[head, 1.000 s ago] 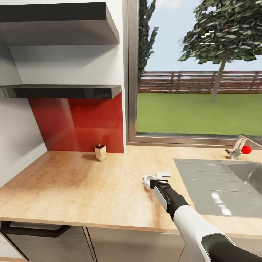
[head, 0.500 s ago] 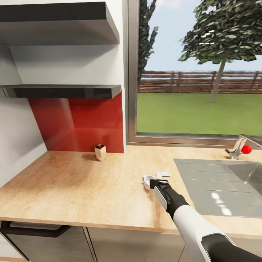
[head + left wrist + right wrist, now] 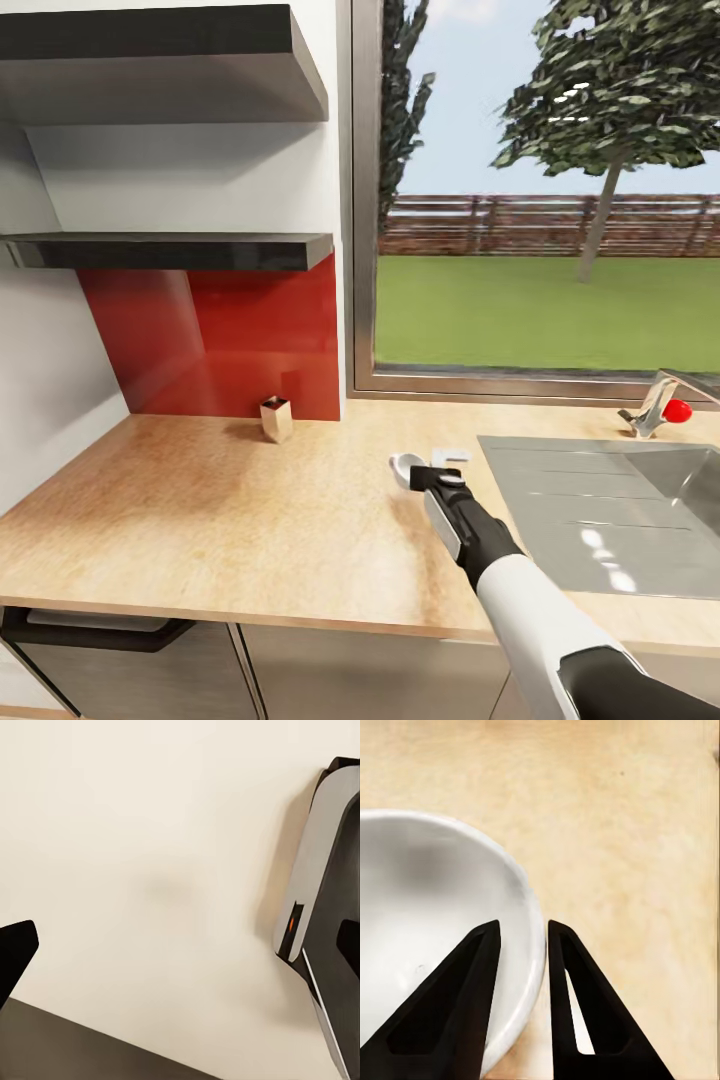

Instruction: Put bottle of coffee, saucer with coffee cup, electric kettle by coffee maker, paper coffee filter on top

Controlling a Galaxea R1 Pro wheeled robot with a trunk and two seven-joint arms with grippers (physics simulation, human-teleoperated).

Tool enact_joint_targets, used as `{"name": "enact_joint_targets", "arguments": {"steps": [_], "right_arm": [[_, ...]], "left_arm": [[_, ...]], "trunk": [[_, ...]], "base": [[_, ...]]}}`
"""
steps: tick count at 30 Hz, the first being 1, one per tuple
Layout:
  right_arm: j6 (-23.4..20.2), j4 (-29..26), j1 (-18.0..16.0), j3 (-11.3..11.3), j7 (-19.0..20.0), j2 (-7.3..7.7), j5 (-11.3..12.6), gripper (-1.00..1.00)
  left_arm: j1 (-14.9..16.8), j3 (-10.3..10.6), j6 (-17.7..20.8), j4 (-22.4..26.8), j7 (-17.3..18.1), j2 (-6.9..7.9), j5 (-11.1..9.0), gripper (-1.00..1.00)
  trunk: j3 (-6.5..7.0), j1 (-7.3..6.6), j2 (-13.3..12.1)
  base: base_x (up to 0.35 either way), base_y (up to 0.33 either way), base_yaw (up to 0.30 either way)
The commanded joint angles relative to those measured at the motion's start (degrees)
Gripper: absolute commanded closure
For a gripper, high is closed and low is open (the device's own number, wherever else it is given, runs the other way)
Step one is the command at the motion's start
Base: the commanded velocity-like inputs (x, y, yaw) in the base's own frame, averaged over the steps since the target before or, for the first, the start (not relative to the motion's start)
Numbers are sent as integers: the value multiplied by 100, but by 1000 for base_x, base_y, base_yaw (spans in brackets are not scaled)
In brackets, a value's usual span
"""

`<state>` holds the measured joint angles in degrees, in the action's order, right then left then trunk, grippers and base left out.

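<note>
I pinch the coffee cup by its rim, my right gripper [image 3: 521, 1001] closed with one finger inside and one outside, low over the wooden countertop [image 3: 200, 500] beside the sink [image 3: 590, 500], apparently to carry it flat.

Right arm [image 3: 520, 590] reaches from lower right toward frame centre; right gripper [image 3: 523, 945] fingers pinched nearly closed around a white rim.

The table [image 3: 200, 520] carries a small container [image 3: 276, 418] at 11 o'clock near the backsplash [image 3: 230, 350]. The sink [image 3: 610, 510] lies at 3 o'clock. The coffee cup is held between them, just beside the sink's edge.
</note>
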<state>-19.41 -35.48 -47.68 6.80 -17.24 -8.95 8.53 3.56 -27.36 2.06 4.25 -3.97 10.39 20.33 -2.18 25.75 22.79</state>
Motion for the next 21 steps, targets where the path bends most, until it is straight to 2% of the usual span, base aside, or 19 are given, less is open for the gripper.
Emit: {"name": "enact_joint_targets", "arguments": {"steps": [1,5,13,21], "right_arm": [[-26,-105,-2,32,-46,8,70,100],[-70,-382,-3,32,-55,14,53,100],[-583,-901,2,32,-60,52,29,100],[-684,-1514,1,11,-80,133,18,100]], "left_arm": [[4,-41,17,6,-8,-2,59,-100],[4,-41,5,6,-8,-2,59,-100],[4,-35,-4,6,-16,7,61,-100],[4,-32,22,6,-12,-3,69,-100]], "trunk": [[-14,4,13],[-14,4,13],[-14,4,13],[-14,4,13]], "base": [[0,0,0],[0,0,0],[0,0,0],[0,-12,0]]}}
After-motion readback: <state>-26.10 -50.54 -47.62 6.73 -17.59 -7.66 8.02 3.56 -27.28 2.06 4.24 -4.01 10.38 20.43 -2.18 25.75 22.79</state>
